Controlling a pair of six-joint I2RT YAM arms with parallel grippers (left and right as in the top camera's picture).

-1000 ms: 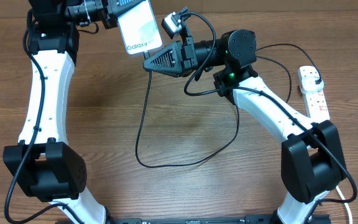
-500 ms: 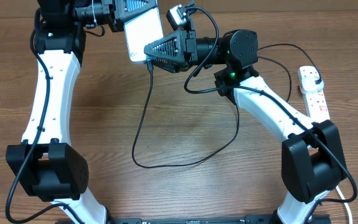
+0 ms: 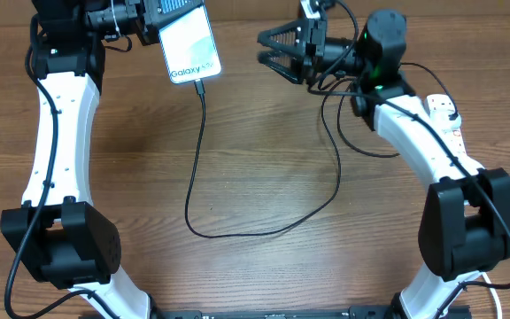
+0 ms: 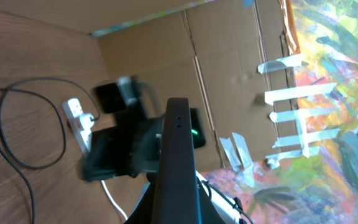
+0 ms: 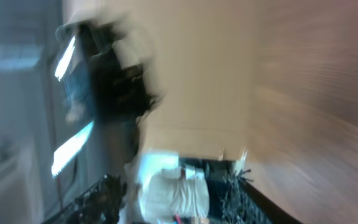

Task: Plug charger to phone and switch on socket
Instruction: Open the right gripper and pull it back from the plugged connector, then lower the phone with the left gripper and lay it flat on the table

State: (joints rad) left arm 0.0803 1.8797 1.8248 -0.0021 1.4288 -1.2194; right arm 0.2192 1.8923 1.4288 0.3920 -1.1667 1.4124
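**1. Left side.** My left fingers [image 3: 173, 9] are clenched on the top end of the slim rectangular dark-framed smartphone [image 3: 191, 46]. Its lit screen faces the overhead camera. I judge that I hold it this way, just left of the middle of the brown wooden counter [image 3: 122, 177], so that its lower edge and port stay free.

**2. Cable.** The long thin black charger cable [image 3: 204, 151] meets that lower edge. Its small connector tip [image 3: 200, 86] appears seated in the port, though the overhead view is too coarse to confirm this. From there the cable runs toward my base, makes 1 wide loop on the counter and climbs to the right side.

**3. Right side.** My right fingers [image 3: 271, 40] are released, with the 2 tips apart and nothing between them. They stand to the right of the smartphone, well apart from it, tips pointing toward it. The right wrist view is blurred and confirms nothing.

**4. Socket.** The small white rectangular power strip [image 3: 452, 128] with red switch marks lies at the counter's right edge, partly hidden by my right arm and well apart from my right fingers. I judge the switch to be the remaining step. The right fingers are the nearer set and must turn away from the smartphone to reach it.
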